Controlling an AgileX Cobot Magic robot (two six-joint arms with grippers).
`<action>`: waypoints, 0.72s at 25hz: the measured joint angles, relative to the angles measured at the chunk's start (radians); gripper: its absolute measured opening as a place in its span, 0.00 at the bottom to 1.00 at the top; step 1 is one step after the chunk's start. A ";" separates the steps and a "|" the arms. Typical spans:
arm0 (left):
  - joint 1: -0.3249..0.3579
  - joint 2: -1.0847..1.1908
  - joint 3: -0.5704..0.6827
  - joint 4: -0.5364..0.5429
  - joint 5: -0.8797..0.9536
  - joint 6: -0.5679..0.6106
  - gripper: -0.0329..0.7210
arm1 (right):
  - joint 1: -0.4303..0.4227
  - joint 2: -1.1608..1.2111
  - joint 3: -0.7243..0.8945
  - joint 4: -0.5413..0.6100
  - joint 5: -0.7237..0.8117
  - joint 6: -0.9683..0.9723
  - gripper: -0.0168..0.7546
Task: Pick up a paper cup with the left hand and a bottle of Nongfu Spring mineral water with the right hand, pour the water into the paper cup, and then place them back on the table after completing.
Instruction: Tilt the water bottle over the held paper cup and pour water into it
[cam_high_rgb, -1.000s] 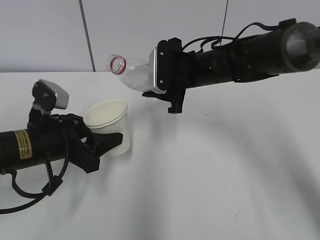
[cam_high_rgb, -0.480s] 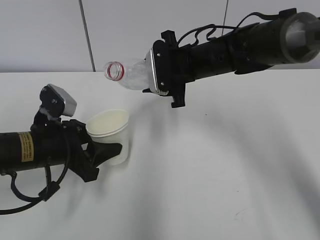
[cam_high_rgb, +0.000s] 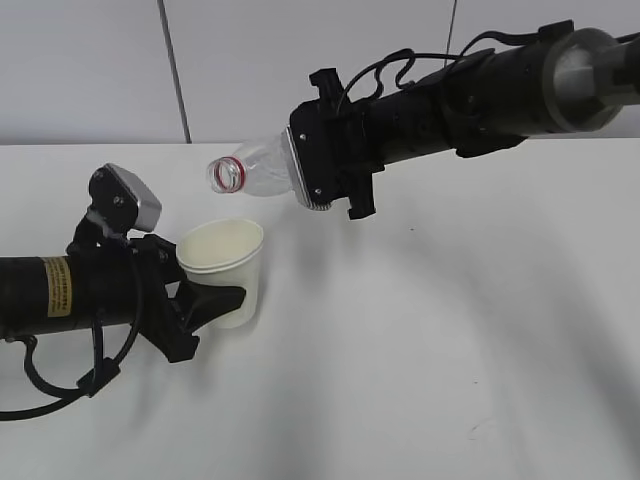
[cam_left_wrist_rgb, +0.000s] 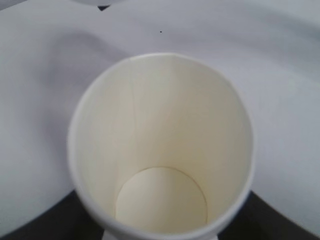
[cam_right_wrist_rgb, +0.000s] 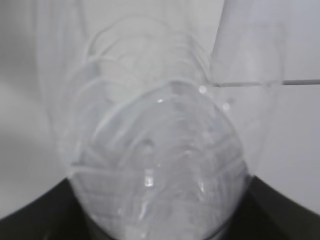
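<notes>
- My right end effector (cam_high_rgb: 322, 168), upper middle of the exterior frame, is clamped round the body of the bottle (cam_high_rgb: 257, 168), jaws held apart by its width.
- Over the last second I have rolled and lowered the bottle: its red-ringed mouth (cam_high_rgb: 229, 175), which sat higher and nearly level, now dips down-left, above the cup and still apart from it.
- My right wrist view shows only the clear ribbed bottle (cam_right_wrist_rgb: 155, 165) filling the frame; I cannot make out how much water it holds.
- My left end effector (cam_high_rgb: 205, 300), lower left of the frame, pinches the paper cup (cam_high_rgb: 224, 270) low on its wall; the cup has come nearer upright, over the tabletop (cam_high_rgb: 450, 350).
- My left wrist view looks into the cup (cam_left_wrist_rgb: 160, 145): the bottom looks dry.
- My reading: pouring is about to start.
</notes>
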 joint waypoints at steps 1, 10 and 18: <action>0.000 0.000 0.000 0.001 0.000 0.000 0.55 | 0.000 0.000 0.000 -0.005 0.007 -0.003 0.61; 0.000 0.000 0.000 0.002 0.001 0.000 0.55 | 0.008 0.000 0.000 -0.044 0.077 -0.011 0.61; 0.000 0.000 0.000 0.003 0.020 0.000 0.55 | 0.011 0.000 0.000 -0.044 0.106 -0.011 0.61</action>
